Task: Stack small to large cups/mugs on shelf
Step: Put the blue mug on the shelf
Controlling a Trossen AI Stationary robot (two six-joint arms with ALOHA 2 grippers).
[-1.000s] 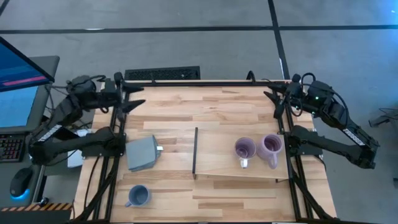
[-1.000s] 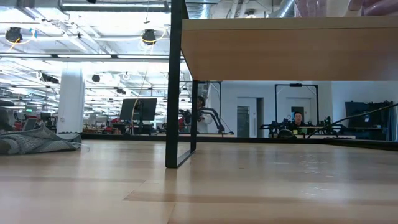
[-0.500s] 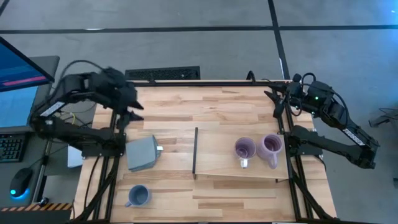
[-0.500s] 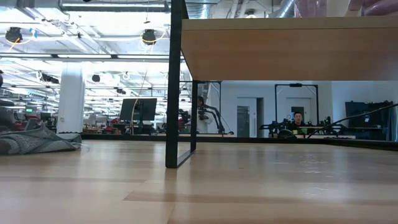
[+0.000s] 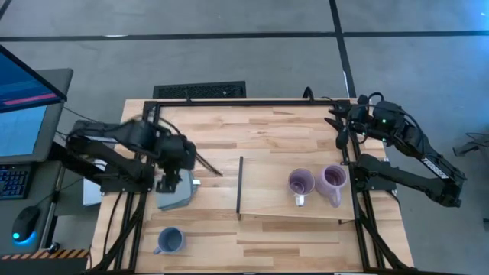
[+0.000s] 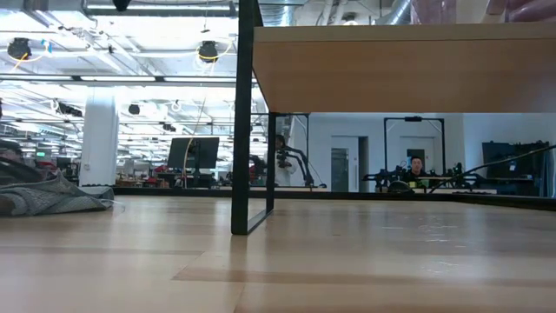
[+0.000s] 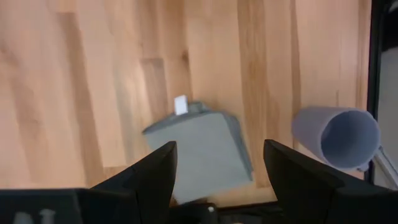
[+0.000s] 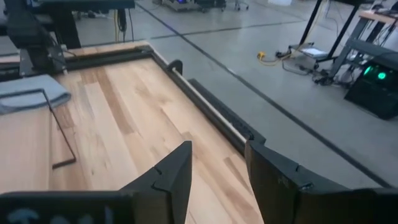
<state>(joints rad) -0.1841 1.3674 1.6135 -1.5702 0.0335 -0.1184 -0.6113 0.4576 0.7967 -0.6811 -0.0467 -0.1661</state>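
Two lavender mugs [image 5: 302, 182] [image 5: 332, 184] stand upright side by side on the light-wood shelf [image 5: 275, 202], near its right end. The blue-grey mug [image 5: 170, 241] stands on the tabletop near the near left corner and also shows in the left wrist view [image 7: 339, 137]. My left gripper [image 5: 200, 163] hangs open above the table, just left of the shelf and over the folded grey cloth [image 7: 199, 148]. Its fingers touch nothing. My right gripper [image 5: 340, 126] waits open at the far right corner.
The folded grey cloth [image 5: 176, 190] lies on the slatted tabletop between the shelf's black strip [image 5: 239, 187] and the left edge. In the low view the shelf [image 6: 391, 69] is raised on a black leg [image 6: 243, 122]. Bare wood lies along the far side [image 5: 244, 126].
My left arm has swung from the far left corner out over the table, toward the near edge and the shelf. It now hangs above the grey cloth. The mugs, the cloth and the right arm have stayed put.
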